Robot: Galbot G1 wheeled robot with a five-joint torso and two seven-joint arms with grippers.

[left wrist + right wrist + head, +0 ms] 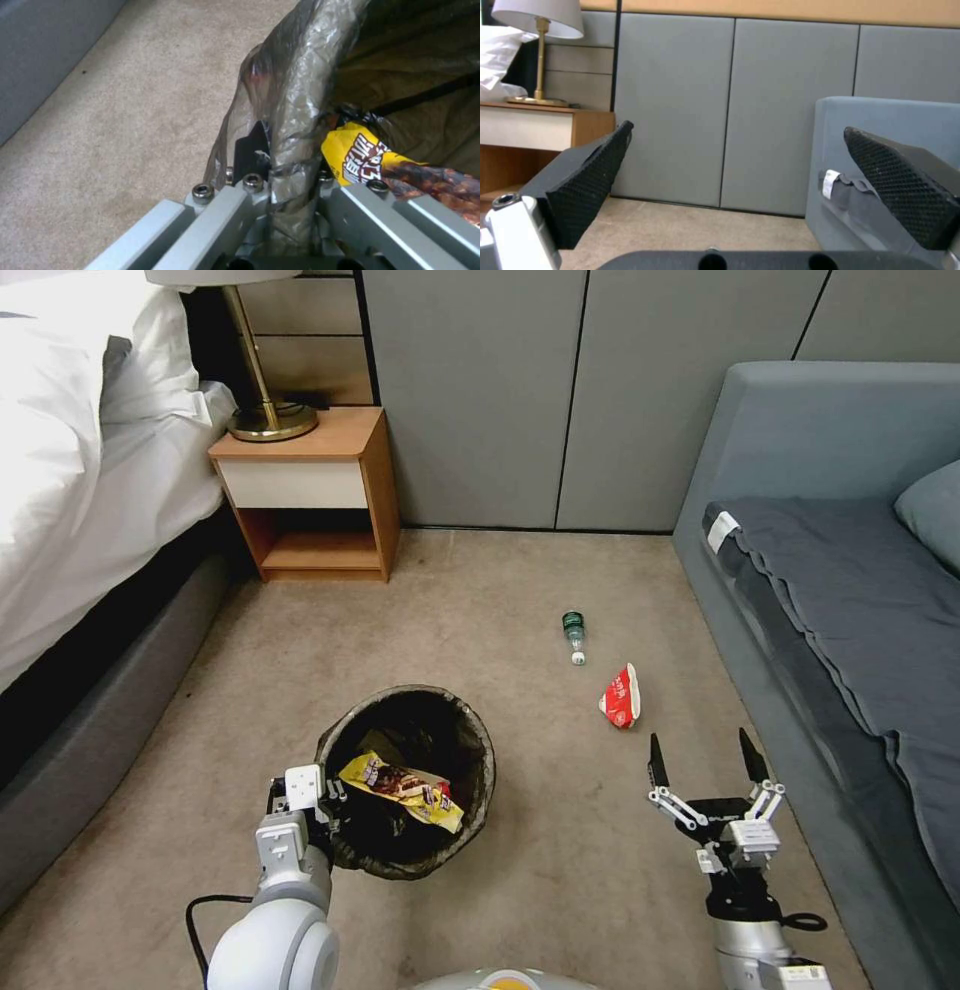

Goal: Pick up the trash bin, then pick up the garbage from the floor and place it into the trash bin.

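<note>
Left gripper (325,805) is clamped on the near-left rim of the round trash bin with the dark crinkled plastic liner (410,780); the left wrist view shows the liner fold pinched between the jaws at (290,165), so the bin is held. A yellow-and-brown snack wrapper (405,788) already lies inside the bin, just beside that grip. Right gripper (703,765) is spread wide and empty, hovering right of the bin and pointing forward, not down. Garbage left on the beige carpet (520,600): a crumpled red-and-white wrapper (621,697), right of the bin and just ahead of the right gripper, and a small clear bottle with a white cap (574,634), farther from the bin toward the grey wall panels (580,390). My read: step in hand is grabbing the red wrapper. To do it well, tip the wrist down first, straddle the wrapper's narrow width, and close on the bunched middle, not a loose edge. Hold the bin level; the grip may be mostly on liner film, so slip is a risk. Bottle will roll; take it across its body.
</note>
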